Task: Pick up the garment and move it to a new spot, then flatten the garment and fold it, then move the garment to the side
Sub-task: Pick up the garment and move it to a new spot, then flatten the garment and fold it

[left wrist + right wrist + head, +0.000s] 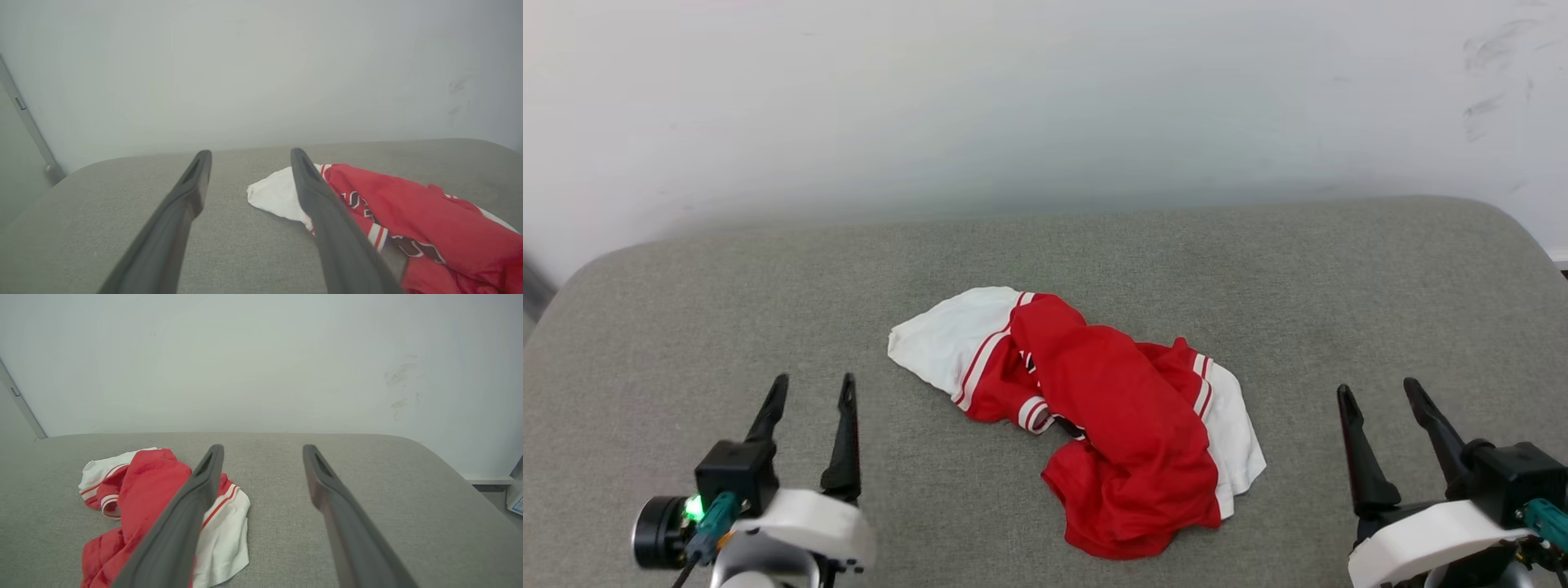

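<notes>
1. The garment (1111, 408) lies in a crumpled heap near the middle of the grey padded surface (686, 310), red body bunched up, one white sleeve spread toward the robot's left and another at the right edge of the heap.
2. Bits of black lettering peek out between the folds.
3. The left gripper (814, 380) hovers well above the table to the left of the heap, fingers spread, grasping nothing, clear of the cloth.
4. The right gripper (1377, 386) sits to the right, fingers likewise parted and empty.
5. Behind stands a pale wall (1045, 98), with faint scuff marks (1494, 49) at its upper right.
</notes>
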Robot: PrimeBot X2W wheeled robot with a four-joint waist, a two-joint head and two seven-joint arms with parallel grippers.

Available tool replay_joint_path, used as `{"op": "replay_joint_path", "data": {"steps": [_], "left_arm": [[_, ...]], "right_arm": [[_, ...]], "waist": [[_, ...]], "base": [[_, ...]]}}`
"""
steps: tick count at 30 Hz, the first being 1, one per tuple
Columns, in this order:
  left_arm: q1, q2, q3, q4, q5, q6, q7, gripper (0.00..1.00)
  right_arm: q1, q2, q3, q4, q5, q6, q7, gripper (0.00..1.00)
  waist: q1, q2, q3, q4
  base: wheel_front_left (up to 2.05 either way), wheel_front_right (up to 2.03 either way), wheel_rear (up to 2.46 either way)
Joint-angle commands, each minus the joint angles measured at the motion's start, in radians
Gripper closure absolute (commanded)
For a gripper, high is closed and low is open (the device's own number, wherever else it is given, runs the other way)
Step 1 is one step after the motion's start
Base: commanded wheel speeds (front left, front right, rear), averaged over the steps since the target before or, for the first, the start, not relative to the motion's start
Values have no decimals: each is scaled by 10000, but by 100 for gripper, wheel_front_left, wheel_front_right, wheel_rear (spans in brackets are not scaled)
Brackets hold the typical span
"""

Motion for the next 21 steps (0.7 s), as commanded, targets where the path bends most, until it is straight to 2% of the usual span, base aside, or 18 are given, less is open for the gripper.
{"op": "replay_joint_path", "data": {"steps": [1, 9, 15, 18, 21], "left_arm": [[303, 109, 101, -161, -72, 88, -46, 0], [377, 141, -20, -842, -43, 181, 89, 0], [287, 161, -86, -910, -35, 174, 83, 0], [294, 145, -96, -923, -65, 185, 71, 0], [216, 95, -150, -985, -59, 174, 45, 0]], "right_arm": [[155, 8, 18, -59, 17, -3, 30, 0], [232, 10, -6, -165, 116, -3, 154, 0], [61, -78, -91, -83, 462, -3, 657, 0], [-62, -303, -313, 128, 977, -3, 1313, 0], [-289, -827, -420, 586, 1560, -1, 2630, 0]], "waist": [[0, 0, -17, -17], [0, 0, 100, 70], [0, 0, 144, 80], [0, 0, 185, 167], [0, 0, 338, 360]], "base": [[0, 0, 0], [0, 0, 0], [0, 0, 0], [0, 0, 0], [0, 0, 0]]}}
